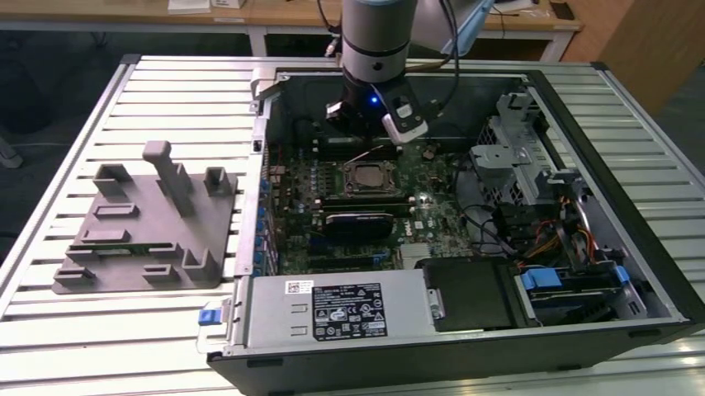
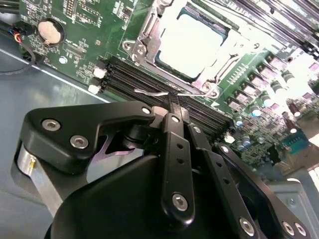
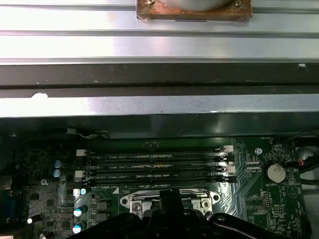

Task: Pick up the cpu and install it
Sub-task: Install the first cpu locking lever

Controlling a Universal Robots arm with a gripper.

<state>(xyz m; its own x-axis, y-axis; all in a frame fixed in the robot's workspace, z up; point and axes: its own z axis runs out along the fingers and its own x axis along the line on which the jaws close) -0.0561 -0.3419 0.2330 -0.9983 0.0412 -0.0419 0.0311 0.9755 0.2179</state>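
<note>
The cpu (image 2: 192,42) lies flat in the motherboard's socket, its shiny silver top framed by the metal load plate (image 2: 144,30). In the exterior view the cpu (image 1: 365,176) sits mid-board inside the open computer case. My gripper (image 2: 172,103) hovers just beside the socket's edge, over the thin wire lever (image 2: 149,92). Its black fingers (image 2: 175,149) are pressed together, shut, with nothing visible between them. In the exterior view the gripper (image 1: 361,153) hangs just behind the socket. In the first wrist view the fingertips (image 3: 167,198) sit at the socket frame's edge.
Memory slots (image 3: 154,167) run beside the socket, with a coin battery (image 3: 275,173) nearby. The case wall (image 1: 262,140) and drive cage (image 1: 518,157) flank the board. A grey fixture tray with upright posts (image 1: 144,231) stands on the slatted table at the exterior view's left.
</note>
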